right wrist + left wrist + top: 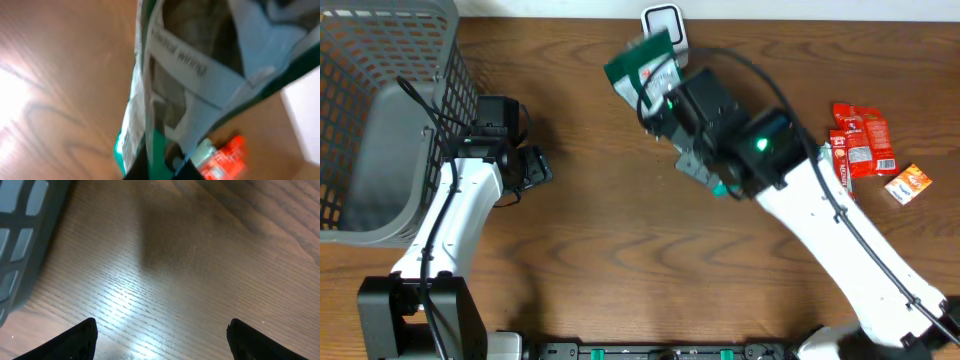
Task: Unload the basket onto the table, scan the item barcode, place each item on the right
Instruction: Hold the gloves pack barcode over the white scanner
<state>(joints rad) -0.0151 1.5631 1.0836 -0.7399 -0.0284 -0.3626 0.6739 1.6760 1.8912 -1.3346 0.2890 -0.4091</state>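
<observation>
Overhead view: the right gripper was clamped on a green-and-white packet and held it lifted at the far edge of the table. The packet's upper corner lay just beside, perhaps overlapping, the white scanner.

Right wrist view: the packet filled part of the frame, blurred, with white printed panels facing the lens. No barcode was legible. A red patch sat near its lower edge; it was one of the red packets lying on the table beyond. A white block at the right edge was probably the scanner.

The left gripper hung beside the grey basket. In the left wrist view its fingers were spread wide over bare wood, with nothing between them.

Red packets and a small orange packet lay well apart on the right.

Judgement: pick-up and carry looked done and presentation at the scanner was in hand. Whether the code faced the reader could not be told. Left to do: a confirmed read, then probably setting the packet away.
</observation>
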